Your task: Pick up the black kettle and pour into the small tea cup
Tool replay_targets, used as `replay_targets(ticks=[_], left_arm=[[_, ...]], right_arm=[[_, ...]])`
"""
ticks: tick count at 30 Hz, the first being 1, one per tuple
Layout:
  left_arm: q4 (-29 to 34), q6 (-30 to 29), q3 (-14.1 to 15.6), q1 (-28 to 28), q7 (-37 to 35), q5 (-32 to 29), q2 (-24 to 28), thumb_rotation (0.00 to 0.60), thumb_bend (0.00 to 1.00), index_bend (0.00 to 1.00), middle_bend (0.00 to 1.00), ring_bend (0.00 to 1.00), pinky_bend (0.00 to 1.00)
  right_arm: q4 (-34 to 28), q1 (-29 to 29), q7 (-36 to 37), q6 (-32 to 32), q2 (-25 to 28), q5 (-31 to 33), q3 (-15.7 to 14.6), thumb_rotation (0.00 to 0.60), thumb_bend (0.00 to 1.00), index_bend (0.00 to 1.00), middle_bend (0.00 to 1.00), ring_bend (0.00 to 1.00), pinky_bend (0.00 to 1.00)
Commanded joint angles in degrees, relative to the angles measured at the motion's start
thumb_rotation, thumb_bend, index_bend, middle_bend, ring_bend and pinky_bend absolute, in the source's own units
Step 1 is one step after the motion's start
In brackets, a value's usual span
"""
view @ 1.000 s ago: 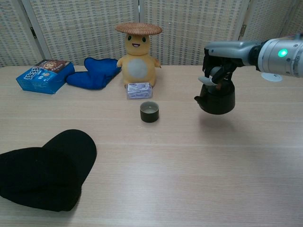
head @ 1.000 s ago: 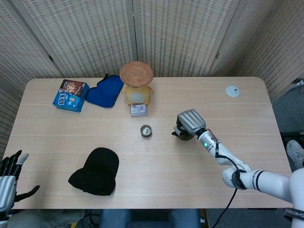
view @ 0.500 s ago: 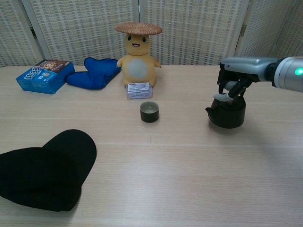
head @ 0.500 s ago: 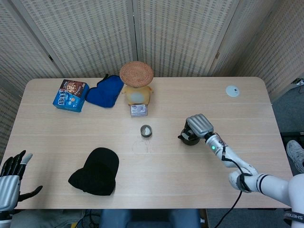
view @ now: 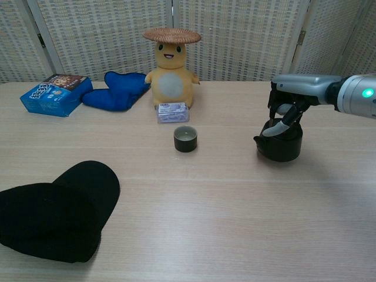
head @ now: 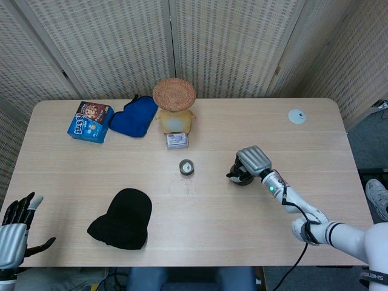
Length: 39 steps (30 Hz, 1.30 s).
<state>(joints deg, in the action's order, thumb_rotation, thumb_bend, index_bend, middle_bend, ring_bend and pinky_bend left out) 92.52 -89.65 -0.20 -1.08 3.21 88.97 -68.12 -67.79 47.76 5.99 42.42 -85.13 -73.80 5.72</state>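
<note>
The black kettle (view: 281,147) stands on the table right of the small dark tea cup (view: 185,139), a good hand's width away. My right hand (view: 289,104) sits over the kettle's top with its fingers (view: 274,129) around the handle, one of them stretched down to the spout side. From the head view the right hand (head: 253,162) hides most of the kettle (head: 235,176), and the cup (head: 187,167) lies to its left. My left hand (head: 15,227) hangs off the table's front left corner, fingers spread and holding nothing.
A black cap (head: 124,218) lies front left. At the back stand a yellow plush with a straw hat (head: 174,109), a small purple box (head: 177,140), a blue cloth (head: 134,115) and a blue snack pack (head: 90,121). A white disc (head: 296,116) lies back right.
The kettle, held in the air a second ago, has come down to the right and now stands on the table. One finger of the right hand has since straightened.
</note>
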Motion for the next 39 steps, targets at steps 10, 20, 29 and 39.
replay_targets(ticks=[10,20,29,39], left_arm=[[-0.08,0.51,-0.01,0.43,0.16,-0.2,-0.2,0.598,0.09,0.09,0.0,0.05,0.0],[-0.21,0.61,0.05,0.57,0.13,-0.29,-0.24,0.599,0.09,0.09,0.0,0.04,0.0],[-0.28,0.55,0.06,0.64,0.04,-0.3,-0.22,0.6,0.09,0.09,0.0,0.04,0.0],[-0.34,0.61,0.09,0.73,-0.14,-0.37,-0.21,0.6,0.09,0.09,0.0,0.04,0.0]], right_arm=[[1.01,-0.62,0.79,-0.24,-0.82,-1.38,-0.24,0.439,0.0,1.0,0.98,0.87,0.38],[1.3,-1.02,2.3,0.44,-1.3,-2.74,0.0,0.438,0.0,1.0,0.98,0.84,0.27],[0.73,-1.16,2.01,0.56,-1.09,-3.02,0.22,0.441,0.0,1.0,0.97,0.81,0.27],[1.16,-1.06,-2.17,-0.42,-1.41,-2.31,-0.24,0.442,0.0,1.0,0.96,0.78,0.27]])
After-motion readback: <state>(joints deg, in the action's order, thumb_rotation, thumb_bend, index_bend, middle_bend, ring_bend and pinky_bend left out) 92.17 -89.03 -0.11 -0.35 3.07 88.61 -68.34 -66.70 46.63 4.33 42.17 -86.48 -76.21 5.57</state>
